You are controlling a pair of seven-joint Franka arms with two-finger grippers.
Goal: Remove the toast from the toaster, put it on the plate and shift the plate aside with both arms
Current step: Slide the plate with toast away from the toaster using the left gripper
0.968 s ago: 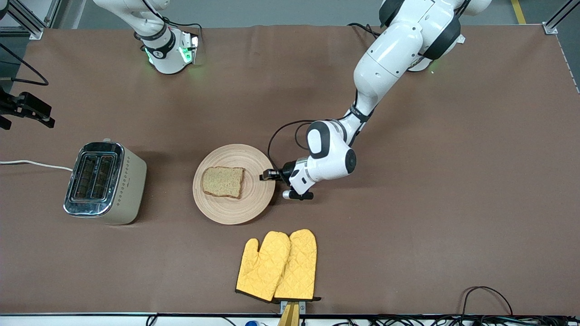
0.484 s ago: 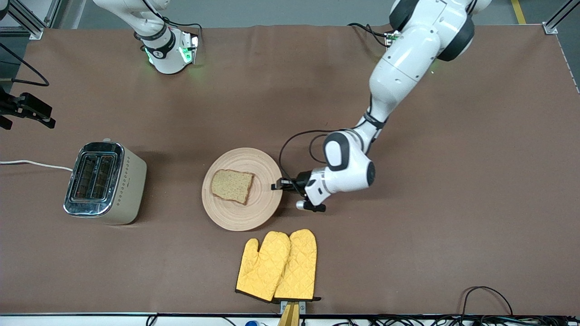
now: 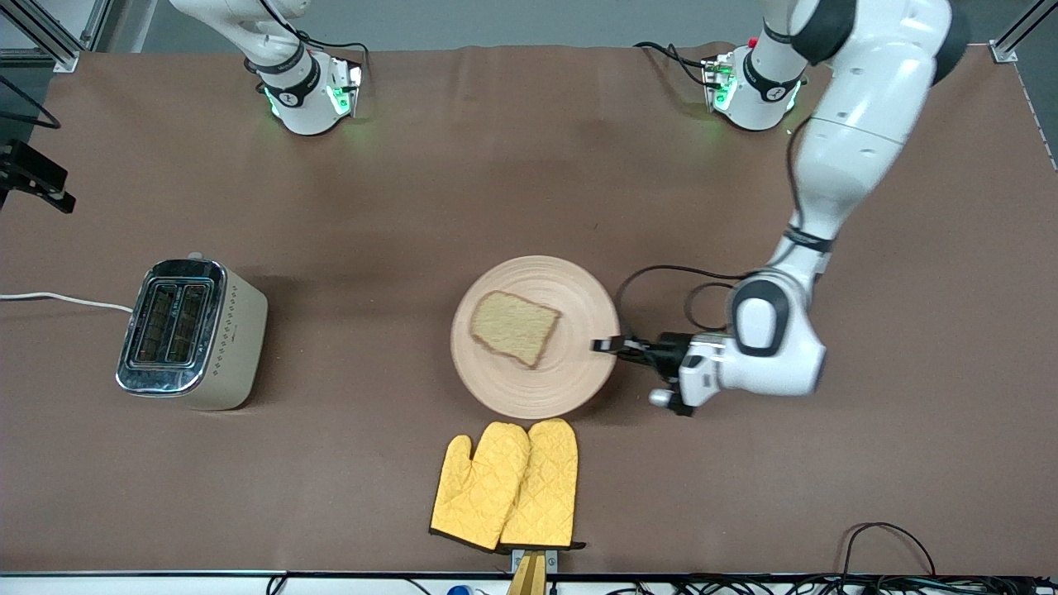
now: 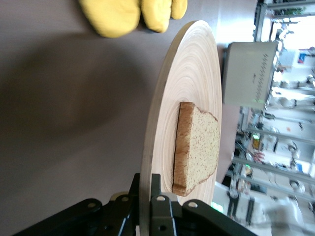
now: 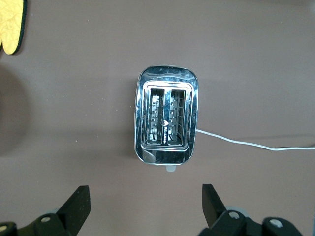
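Observation:
The round beige plate (image 3: 570, 388) is held up off the table near its middle with the toast (image 3: 515, 327) on it. My left gripper (image 3: 610, 345) is shut on the plate's rim at the side toward the left arm's end. In the left wrist view the fingers (image 4: 161, 206) clamp the plate's edge (image 4: 192, 88), and the toast (image 4: 202, 142) lies just past them. My right gripper (image 5: 145, 209) is open and empty, high over the toaster (image 5: 167, 120). In the front view only a black part of it (image 3: 37, 178) shows at the picture's edge.
The steel toaster (image 3: 192, 332) stands toward the right arm's end, its slots empty, with a white cord (image 3: 58, 299) trailing off. A pair of yellow oven mitts (image 3: 508, 483) lies nearer the front camera than the plate. Cables run along the table's front edge.
My left arm has carried the plate with the toast toward the left arm's end of the table. The toast has turned a little with the plate. My right gripper has shifted slightly.

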